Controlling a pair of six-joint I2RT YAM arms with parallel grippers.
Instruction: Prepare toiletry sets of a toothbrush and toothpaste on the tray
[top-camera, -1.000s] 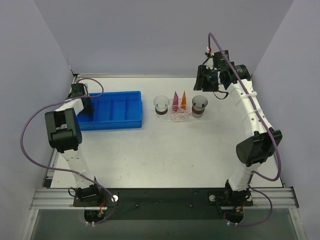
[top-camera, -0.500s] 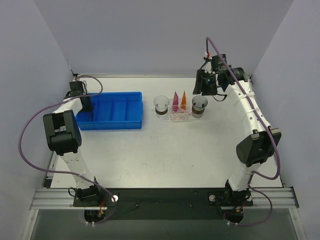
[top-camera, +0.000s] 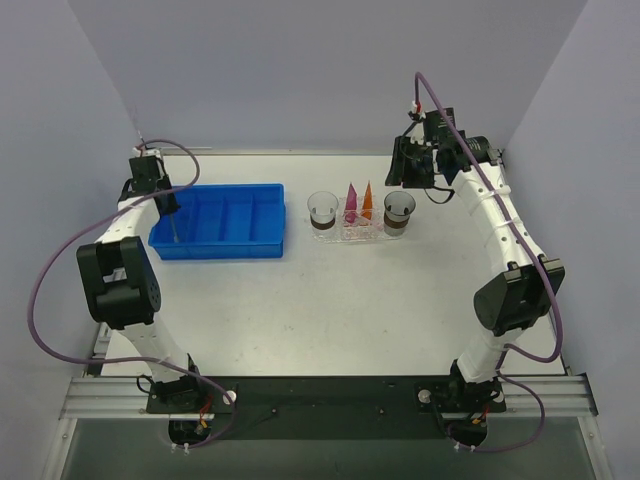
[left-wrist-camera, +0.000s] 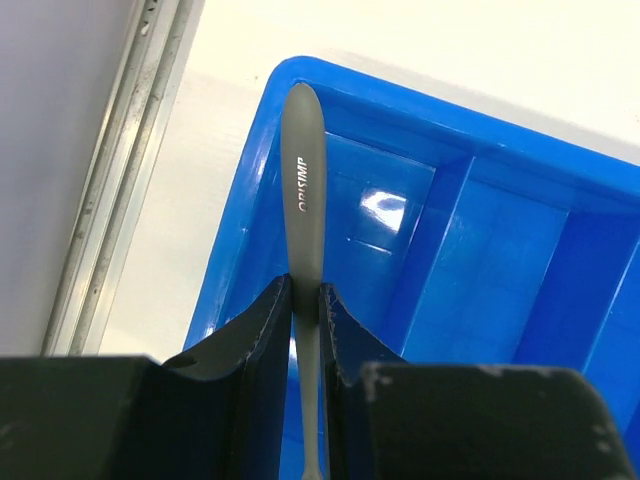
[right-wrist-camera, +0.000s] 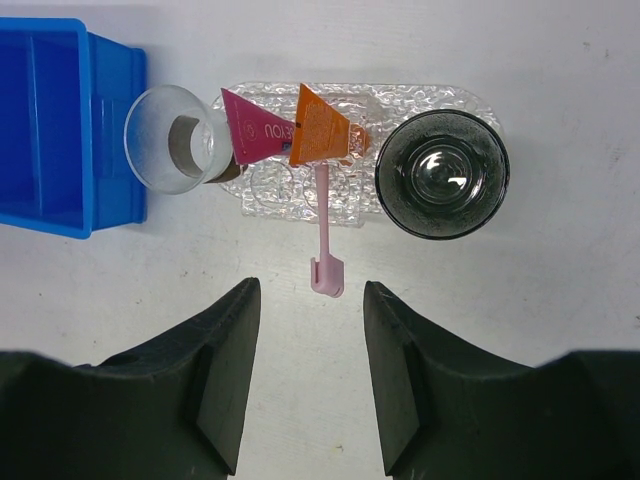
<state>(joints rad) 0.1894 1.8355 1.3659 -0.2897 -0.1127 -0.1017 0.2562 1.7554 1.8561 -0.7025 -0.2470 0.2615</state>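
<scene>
Item: toothbrush, judged light, stiff, slippery; pinched at handle by left gripper above blue bin; right gripper spread, empty, right of bin.

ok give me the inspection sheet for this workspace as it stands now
surface: white table, nothing spilled seen
job's things: grey toothbrush in the left tool; pink tube and orange tube on the clear tray; pink stick reaching out from the tray
clutter: blue bin; clear cup and dark cup at the tray's ends
tools: left tool shut on the toothbrush over the bin; right tool open, empty, facing the tray
cables: purple cable looping off each arm, none over the tray
surroundings: plain walls, metal rail
</scene>
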